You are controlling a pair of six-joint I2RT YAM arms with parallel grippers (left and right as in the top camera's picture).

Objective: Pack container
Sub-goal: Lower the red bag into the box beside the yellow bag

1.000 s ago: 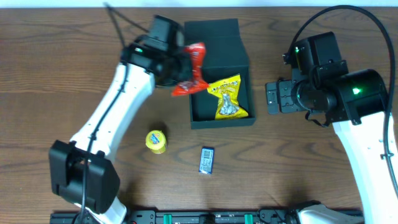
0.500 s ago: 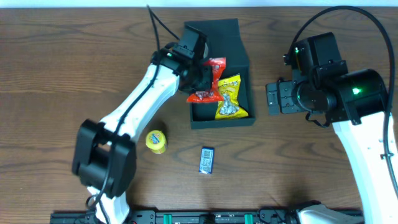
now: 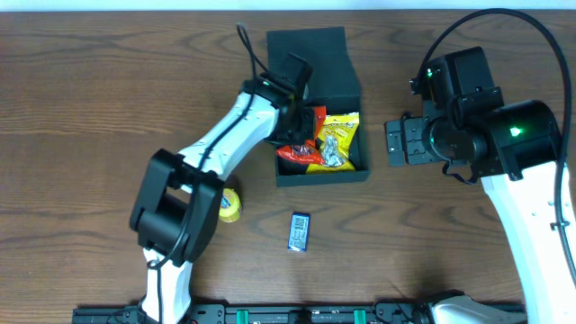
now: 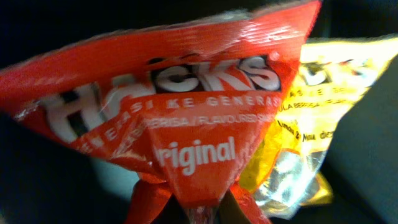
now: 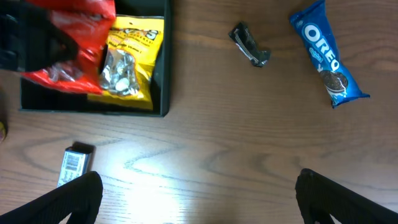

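The container (image 3: 320,177) is a dark square box with its lid folded open at the back. A yellow snack packet (image 3: 338,141) lies inside it on the right. My left gripper (image 3: 301,122) is shut on a red snack packet (image 3: 301,154) and holds it low inside the container's left half, against the yellow packet. In the left wrist view the red packet (image 4: 186,124) fills the frame, pinched across its middle, with the yellow packet (image 4: 311,118) behind it. My right gripper (image 5: 199,199) hangs open over bare table to the container's right.
A small blue-and-white packet (image 3: 300,230) lies in front of the container. A yellow round tin (image 3: 230,206) sits partly under my left arm. A blue Oreo pack (image 5: 326,53) and a small dark wrapper (image 5: 249,43) lie on the table to the right.
My left gripper carried the red packet rightward and down from the container's left rim into the box beside the yellow packet. The right arm stayed still.
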